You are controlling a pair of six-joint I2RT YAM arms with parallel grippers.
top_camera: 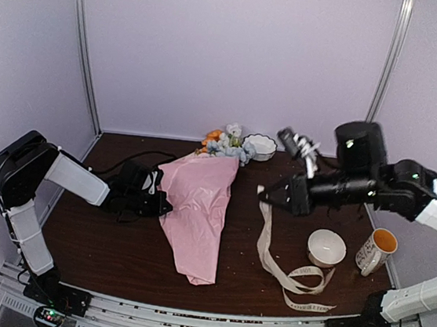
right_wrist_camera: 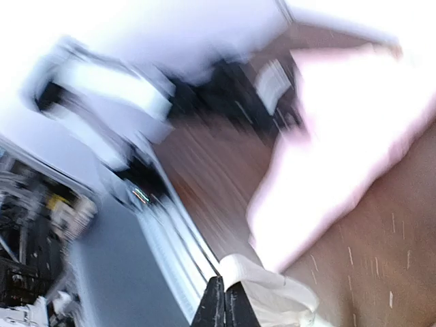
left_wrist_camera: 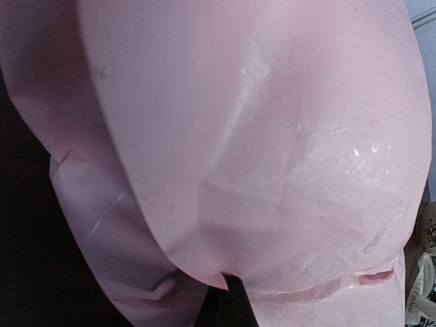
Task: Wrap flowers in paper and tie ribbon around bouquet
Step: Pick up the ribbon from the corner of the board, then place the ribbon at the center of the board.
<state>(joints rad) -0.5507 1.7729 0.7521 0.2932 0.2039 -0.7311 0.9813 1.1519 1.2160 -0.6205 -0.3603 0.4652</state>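
**Ana:** From above, what is the right end effector [top_camera: 264, 192] doing?

**Ben:** Its fingers are closed on the upper end of the long, narrow cream-beige fabric ribbon [top_camera: 266, 248]. The band drops from it and runs in loose loops over the dark brown tabletop [top_camera: 99, 237], just beside a small white bowl [top_camera: 326, 247] and near a cream mug with an orange inside [top_camera: 374, 251].

**Ana:** And the left end effector [top_camera: 150, 191]?

**Ben:** Closed and lying low against the left edge of the thin light-pink paper [top_camera: 197, 208]. Whether a fold is pinched cannot be told. The sheet is wrapped into a rumpled cone around the artificial flowers [top_camera: 225, 143]. Their blue, white and orange blooms poke out at the far end, beside a second white bowl [top_camera: 260, 146].

**Ana:** The left wrist view?

**Ben:** The paper [left_wrist_camera: 238, 150] fills it: smooth, faintly glossy, creased, with overlapping layers. Dark fingertips show at the bottom edge.

**Ana:** The right wrist view?

**Ben:** Blurred. The two dark fingers [right_wrist_camera: 215, 306] press together at the bottom edge, with the soft ribbon [right_wrist_camera: 269, 293] bunched against them. The paper [right_wrist_camera: 354, 136] lies beyond.
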